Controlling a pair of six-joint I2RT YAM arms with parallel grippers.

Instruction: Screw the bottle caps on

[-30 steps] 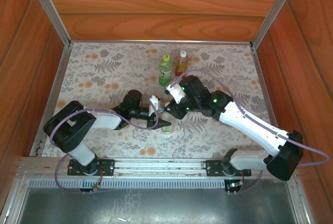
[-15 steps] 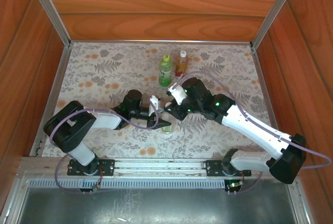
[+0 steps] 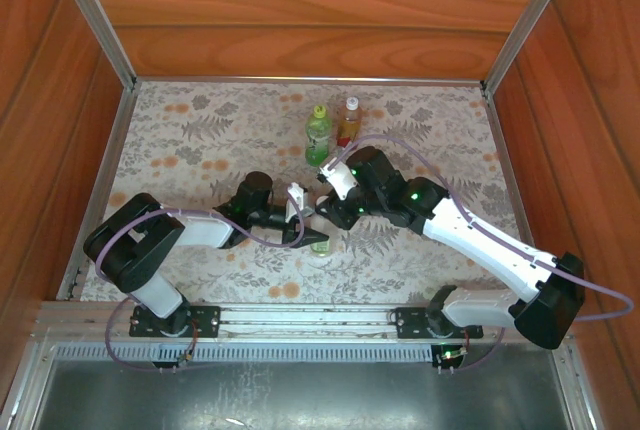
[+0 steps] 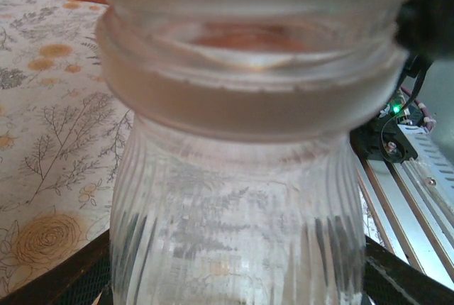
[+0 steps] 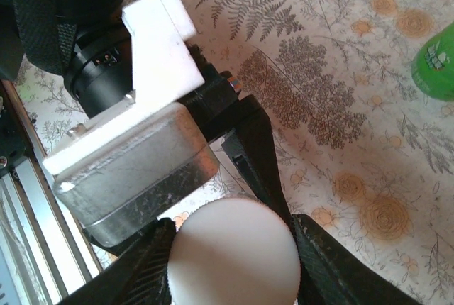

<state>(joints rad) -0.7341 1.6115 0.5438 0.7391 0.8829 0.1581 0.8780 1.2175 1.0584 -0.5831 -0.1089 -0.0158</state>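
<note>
The clear bottle (image 4: 234,198) stands upright near the front middle of the patterned table (image 3: 200,130). The left gripper (image 3: 312,238) is clenched on its ribbed body. Directly above the bottle, the right gripper (image 5: 233,227) grasps the white cap (image 5: 233,255), with a finger pressed against its ridged edge on each side.

The step in hand looks like turning this cap down onto the neck. To do it well, the cap should sit flat and centred on the neck, because a tilted start would likely cross the thread. The left grip should be firm enough that the bottle does not spin along with the cap. The right wrist should turn about the bottle's own upright line, pressing down only lightly. A soft ribbed wall may buckle under a hard squeeze.

Count:
- Three bottles: the clear one, plus a green bottle (image 3: 318,135) and an amber bottle (image 3: 348,122) side by side behind it.
- Three caps: the white one here and one on top of each of the far bottles.
</note>
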